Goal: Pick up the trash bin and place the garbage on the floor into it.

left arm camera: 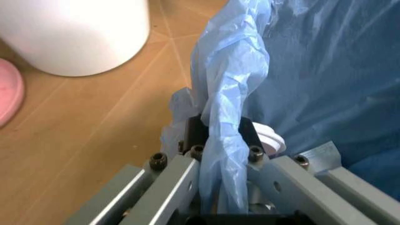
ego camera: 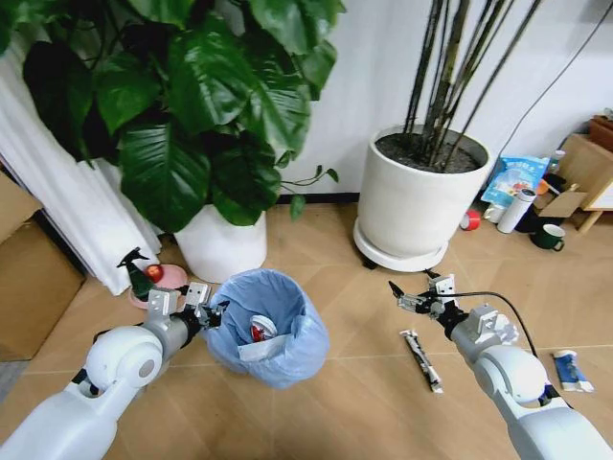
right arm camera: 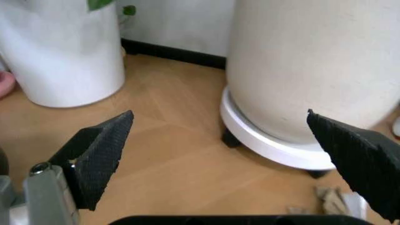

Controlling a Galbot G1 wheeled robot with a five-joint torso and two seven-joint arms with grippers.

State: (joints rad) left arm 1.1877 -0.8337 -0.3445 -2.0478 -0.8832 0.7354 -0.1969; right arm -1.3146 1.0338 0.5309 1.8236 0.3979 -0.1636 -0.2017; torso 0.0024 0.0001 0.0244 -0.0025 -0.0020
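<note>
The trash bin [ego camera: 273,331], lined with a crinkly light-blue bag, is in front of me on the tan floor [ego camera: 354,402]. A crushed red can [ego camera: 259,331] and white paper [ego camera: 257,351] lie inside it. My left gripper [ego camera: 213,312] is shut on the bin's near-left rim. In the left wrist view the gripper [left arm camera: 220,136] pinches the bag's folded edge [left arm camera: 231,89]. My right gripper [ego camera: 407,299] hovers open to the right of the bin, with nothing between its black pads [right arm camera: 103,154]. Garbage lies on the floor: a striped wrapper [ego camera: 421,359] just below that gripper and a blue-white packet [ego camera: 572,369] at the far right.
Two large white plant pots [ego camera: 220,244] [ego camera: 417,201] stand behind. A spray bottle on a pink dish [ego camera: 144,273] is left of the bin, and a cardboard box [ego camera: 29,278] stands at the far left. Bottles, a mug [ego camera: 549,237] and boxes crowd the back right.
</note>
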